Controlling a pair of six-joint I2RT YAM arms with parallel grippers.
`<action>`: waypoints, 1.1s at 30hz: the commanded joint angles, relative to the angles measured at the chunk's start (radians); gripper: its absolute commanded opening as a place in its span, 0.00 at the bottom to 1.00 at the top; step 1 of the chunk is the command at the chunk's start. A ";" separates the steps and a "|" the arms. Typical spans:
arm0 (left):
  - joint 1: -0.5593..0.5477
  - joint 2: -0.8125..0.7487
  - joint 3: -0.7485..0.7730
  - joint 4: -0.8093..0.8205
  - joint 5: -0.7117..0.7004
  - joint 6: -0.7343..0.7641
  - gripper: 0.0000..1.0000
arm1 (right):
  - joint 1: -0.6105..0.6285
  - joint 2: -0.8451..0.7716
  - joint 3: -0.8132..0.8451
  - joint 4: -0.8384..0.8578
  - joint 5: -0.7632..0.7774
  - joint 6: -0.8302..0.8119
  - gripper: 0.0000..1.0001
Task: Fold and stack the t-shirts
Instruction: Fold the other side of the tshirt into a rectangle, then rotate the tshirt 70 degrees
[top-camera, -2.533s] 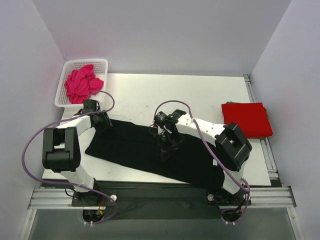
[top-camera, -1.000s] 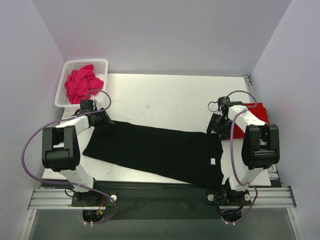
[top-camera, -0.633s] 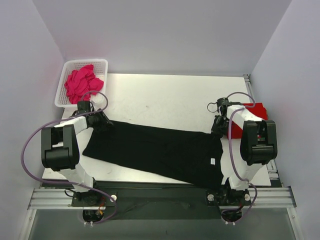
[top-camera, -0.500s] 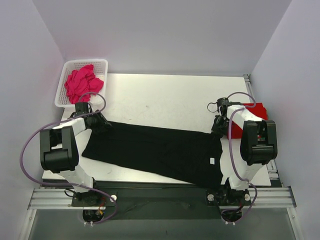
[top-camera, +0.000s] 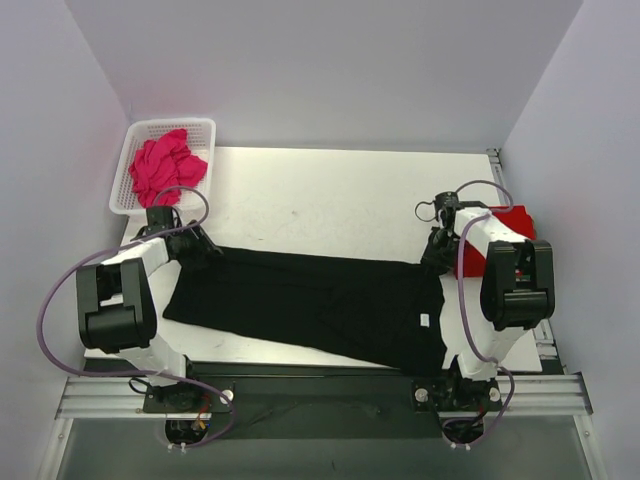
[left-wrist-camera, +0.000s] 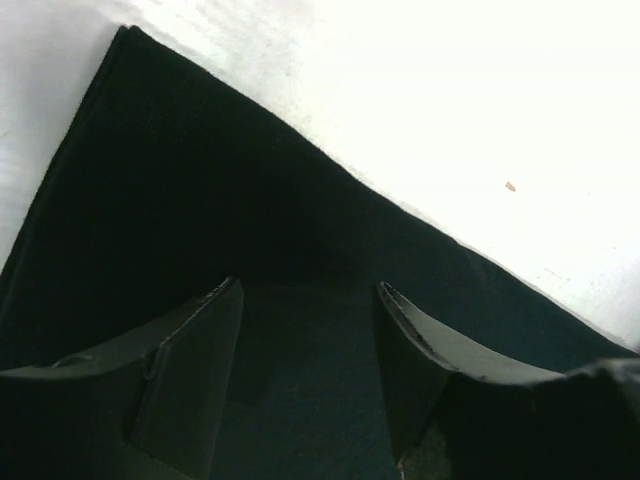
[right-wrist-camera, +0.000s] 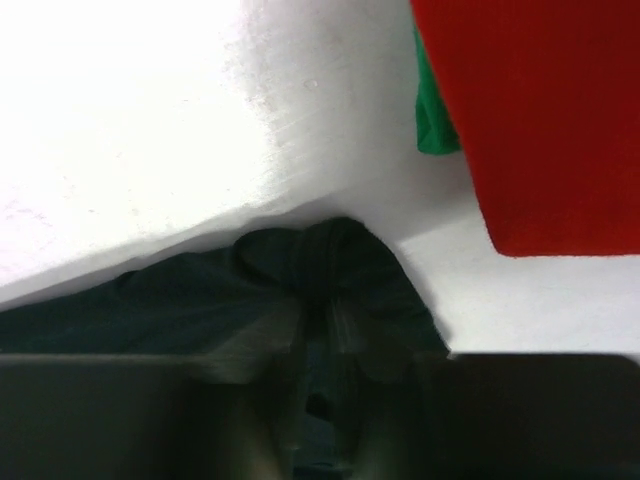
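Observation:
The black t-shirt (top-camera: 310, 300) lies spread in a long band across the table's front. My left gripper (top-camera: 196, 245) is at its far left corner, open, with flat black cloth (left-wrist-camera: 200, 200) beneath the spread fingers (left-wrist-camera: 190, 370). My right gripper (top-camera: 437, 256) is at the far right corner, shut on a bunched fold of the black shirt (right-wrist-camera: 325, 255). The red t-shirt (top-camera: 510, 228) lies folded at the right edge, partly behind my right arm, and shows in the right wrist view (right-wrist-camera: 540, 120). The magenta-pink t-shirt (top-camera: 162, 168) is crumpled in the basket.
The white mesh basket (top-camera: 205, 126) stands at the back left corner. A green cloth (right-wrist-camera: 432, 115) peeks from under the red shirt. Bare white table (top-camera: 320, 200) lies behind the black shirt. Grey walls close in on three sides.
My right arm went from the middle of the shirt to its far right corner and closed on it. My left gripper has shifted slightly left, and the shirt's left end followed.

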 joint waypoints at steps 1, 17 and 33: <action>0.019 -0.054 0.039 -0.084 -0.066 0.043 0.66 | -0.008 -0.024 0.053 -0.060 0.013 -0.021 0.29; -0.236 0.020 0.154 -0.065 -0.003 0.087 0.70 | 0.188 -0.130 0.084 -0.114 -0.055 0.066 0.61; -0.224 0.124 0.117 -0.087 -0.044 0.107 0.70 | 0.225 0.014 -0.019 -0.104 -0.043 0.135 0.60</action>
